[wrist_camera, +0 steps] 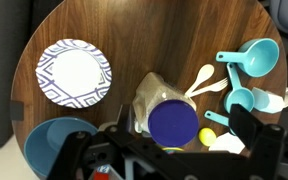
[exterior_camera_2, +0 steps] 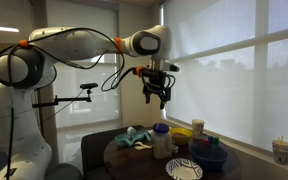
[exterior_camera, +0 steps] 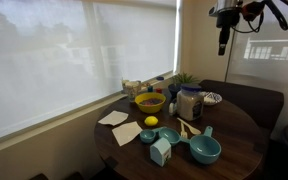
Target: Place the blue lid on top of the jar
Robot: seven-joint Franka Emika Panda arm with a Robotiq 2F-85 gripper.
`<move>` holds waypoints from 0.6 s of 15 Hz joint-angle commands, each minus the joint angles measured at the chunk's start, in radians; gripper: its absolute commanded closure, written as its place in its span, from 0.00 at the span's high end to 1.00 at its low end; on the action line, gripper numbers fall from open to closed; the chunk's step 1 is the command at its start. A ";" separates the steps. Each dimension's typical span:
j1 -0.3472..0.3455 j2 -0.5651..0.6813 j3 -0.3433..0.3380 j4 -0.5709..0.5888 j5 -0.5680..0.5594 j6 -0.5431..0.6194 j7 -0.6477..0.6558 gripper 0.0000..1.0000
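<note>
While the fingers (exterior_camera_2: 159,99) hang high above the table (exterior_camera: 236,138), spread as wide as they go and holding nothing, everything the task needs sits below them. Nearest the front edge in an exterior view lie the teal cups (exterior_camera: 202,150). Behind them are a lemon (exterior_camera: 151,122) and paper napkins (exterior_camera: 114,118), which lie toward the left edge. Past the middle, toward the window-side edge, stands the jar (exterior_camera: 189,103), just beside a yellow bowl (exterior_camera: 149,101) and with a patterned plate (exterior_camera: 212,98) close behind. The lid (wrist_camera: 172,122) is not loose on the table. In the wrist view it lies inside the jar's glass outline, and both exterior views show a dark cap at the jar's top, so it appears to rest on the jar already. Whether it sits square on the rim cannot be told from here. The lid looks wide, tall-sided, stiff and light, probably smooth at the edge. Its deep side gives a fair amount to hold, so the best hold would be across its width, on two opposite edges, with a level approach from straight above. The jar is glass, so it is slippery and breakable. Its cream filling likely steadies it, yet a sideways nudge at the top could tip or slide it toward the bowl.
</note>
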 commanded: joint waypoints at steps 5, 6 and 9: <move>0.015 0.014 0.009 0.078 -0.012 0.081 0.128 1.00; 0.016 0.014 0.010 0.083 -0.003 0.087 0.134 1.00; 0.013 0.003 0.004 0.065 0.002 0.084 0.105 1.00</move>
